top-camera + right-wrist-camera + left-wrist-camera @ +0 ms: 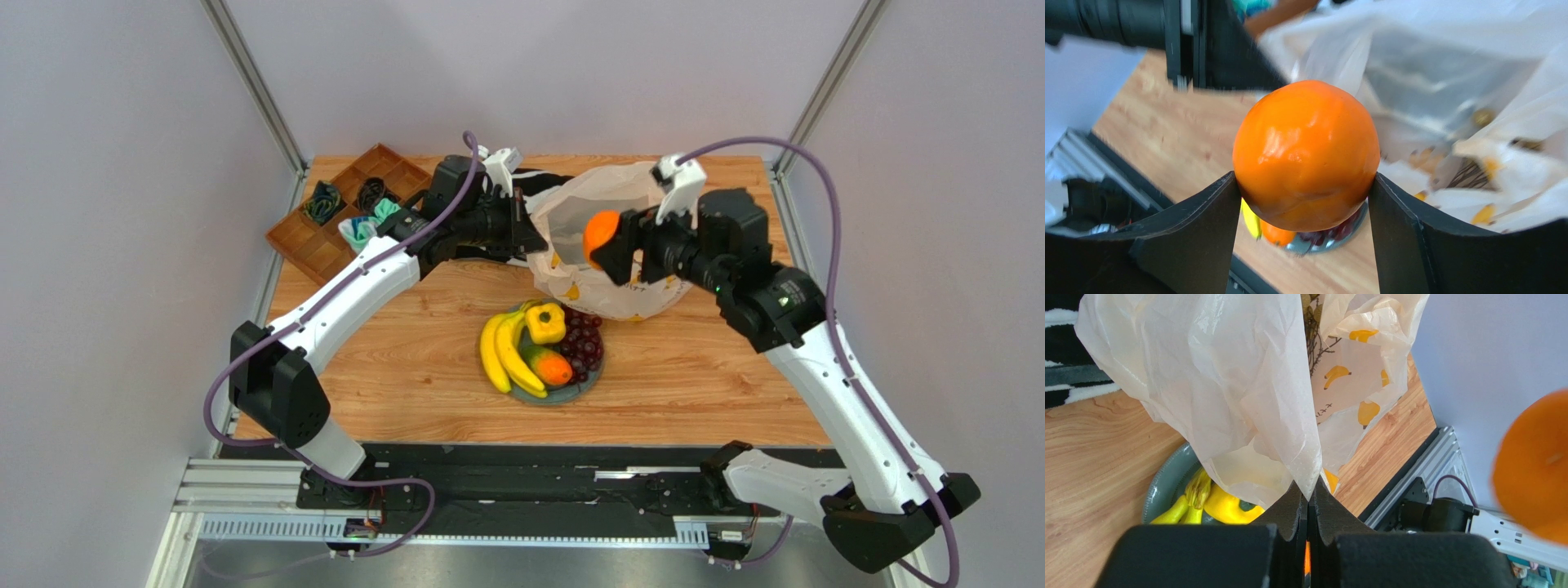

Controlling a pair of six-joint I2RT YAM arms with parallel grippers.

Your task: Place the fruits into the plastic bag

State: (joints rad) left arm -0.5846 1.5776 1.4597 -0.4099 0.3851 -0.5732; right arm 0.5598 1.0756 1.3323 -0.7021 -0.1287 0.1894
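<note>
My left gripper (pixel 1309 491) is shut on the rim of the plastic bag (pixel 1229 386) and holds it up at the table's far middle (pixel 536 227). The bag (pixel 613 239) is whitish with yellow banana prints and its mouth gapes. My right gripper (pixel 1306 184) is shut on the round orange (pixel 1306 153), held in the air at the bag's mouth (pixel 600 235). On the grey plate (pixel 588 386) lie the bananas (pixel 503 349), a small yellow fruit (pixel 546 324), an orange-green fruit (pixel 553 368) and dark grapes (pixel 586 341).
A wooden compartment tray (pixel 344 208) with small items stands at the far left corner. A zebra-striped cloth (pixel 1069 355) lies under the bag's far side. Metal frame posts rise at the far corners. The black rail (pixel 528 472) runs along the near edge.
</note>
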